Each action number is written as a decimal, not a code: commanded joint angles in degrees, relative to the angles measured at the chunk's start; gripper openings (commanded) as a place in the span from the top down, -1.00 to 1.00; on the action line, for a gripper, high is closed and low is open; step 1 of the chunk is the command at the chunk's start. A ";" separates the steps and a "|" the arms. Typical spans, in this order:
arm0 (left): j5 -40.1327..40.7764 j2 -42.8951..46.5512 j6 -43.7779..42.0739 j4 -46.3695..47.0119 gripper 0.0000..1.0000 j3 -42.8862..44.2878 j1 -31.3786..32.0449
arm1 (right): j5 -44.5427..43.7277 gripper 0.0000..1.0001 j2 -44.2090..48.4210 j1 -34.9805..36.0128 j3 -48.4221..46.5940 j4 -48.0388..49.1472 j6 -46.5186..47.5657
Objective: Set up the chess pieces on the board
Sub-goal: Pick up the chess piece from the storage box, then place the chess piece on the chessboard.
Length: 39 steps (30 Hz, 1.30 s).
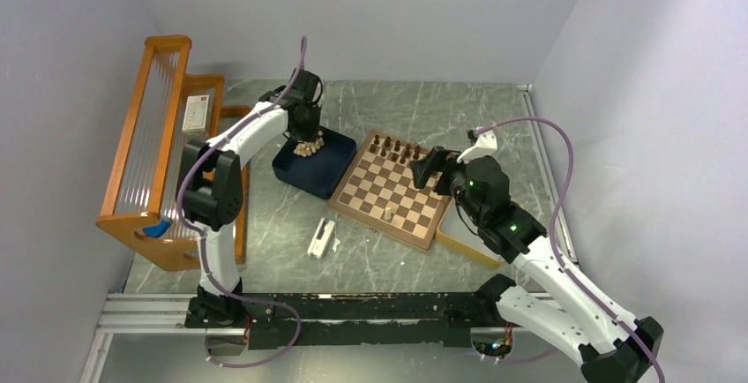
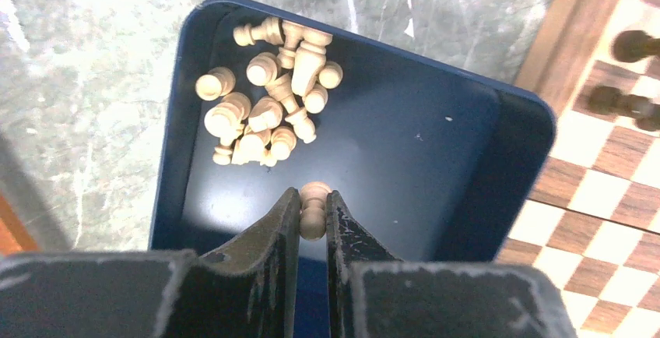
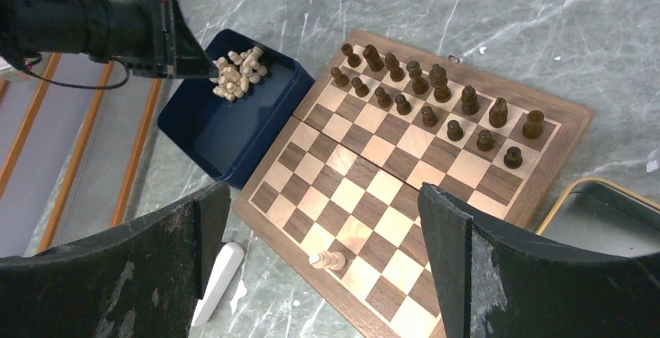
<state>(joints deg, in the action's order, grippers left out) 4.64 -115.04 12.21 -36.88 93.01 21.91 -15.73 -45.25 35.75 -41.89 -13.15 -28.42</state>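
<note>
chess pieces (image 2: 265, 112), pale tan turned wood, lie jumbled

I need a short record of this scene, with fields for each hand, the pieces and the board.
left hand: shut on a pale pawn, over the blue tray
right hand: open, above the board
dark pieces: two full rows on the board's far side
lone pale piece: on the board's near side
pale heap: in the blue tray
</note>
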 commanded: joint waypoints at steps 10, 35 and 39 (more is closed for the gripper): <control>-0.43 11.85 0.63 -0.83 0.73 -5.88 8.77 | -1.96 -0.90 3.23 0.23 -0.48 -0.63 -0.68; 7.61 9.39 4.55 5.32 0.74 -14.13 24.47 | -4.12 -0.90 5.50 0.22 1.42 -3.35 -1.35; 7.00 7.94 4.34 4.69 0.73 -13.55 24.58 | -3.64 -0.90 5.76 0.22 1.71 -2.90 -0.55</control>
<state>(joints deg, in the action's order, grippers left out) 10.66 -105.54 16.12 -33.61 79.26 46.06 -18.46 -40.36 35.75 -40.38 -16.01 -29.78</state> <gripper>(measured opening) 0.189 0.950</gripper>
